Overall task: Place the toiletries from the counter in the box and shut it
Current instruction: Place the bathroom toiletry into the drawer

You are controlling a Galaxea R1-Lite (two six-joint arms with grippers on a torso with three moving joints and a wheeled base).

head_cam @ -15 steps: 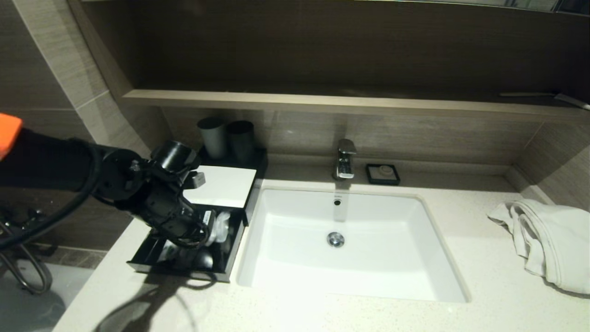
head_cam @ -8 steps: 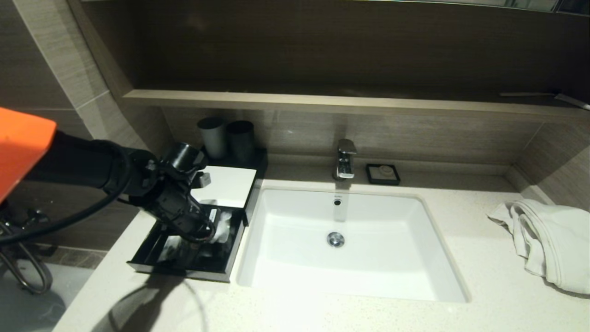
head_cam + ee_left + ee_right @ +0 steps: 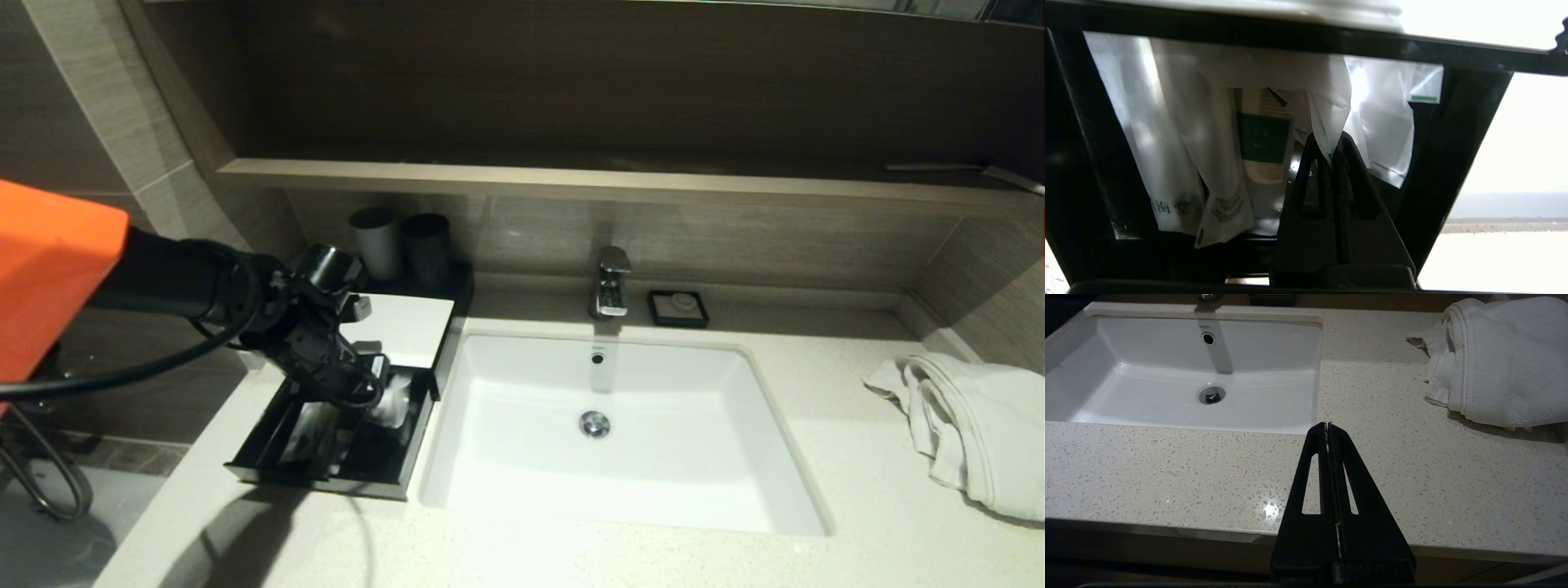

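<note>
Several sachets (image 3: 392, 402) lie in the pulled-out drawer (image 3: 322, 478) of the box (image 3: 404, 327), which you see in the head view at the left end of the counter (image 3: 816, 506), just beside the sink (image 3: 604, 425). Your left gripper (image 3: 367, 392) reaches down into the drawer from the left and partly hides what is inside. Two cups (image 3: 400, 241) stand behind the box, the tap (image 3: 611, 282) and the soap dish (image 3: 678, 308) are behind the sink, and a towel (image 3: 971, 425) lies far on the right. The right arm does not show in this view.

In the left wrist view, you find the left gripper (image 3: 1330, 147) with its fingers pressed together on the lower edge of one sachet (image 3: 1331, 102), so the claw is gripping this sachet inside the drawer (image 3: 1445, 134). The other sachets (image 3: 1208, 163) lie beside it, overlapping, and one shows a green item (image 3: 1263, 139) through the plastic. The white top of the box (image 3: 1331, 10) is just above the drawer opening.

In the right wrist view, you see the right gripper (image 3: 1327, 425) closed and holding nothing. It hangs over the front part of the counter (image 3: 1167, 469), between the sink (image 3: 1188, 375) and the towel (image 3: 1494, 359).
</note>
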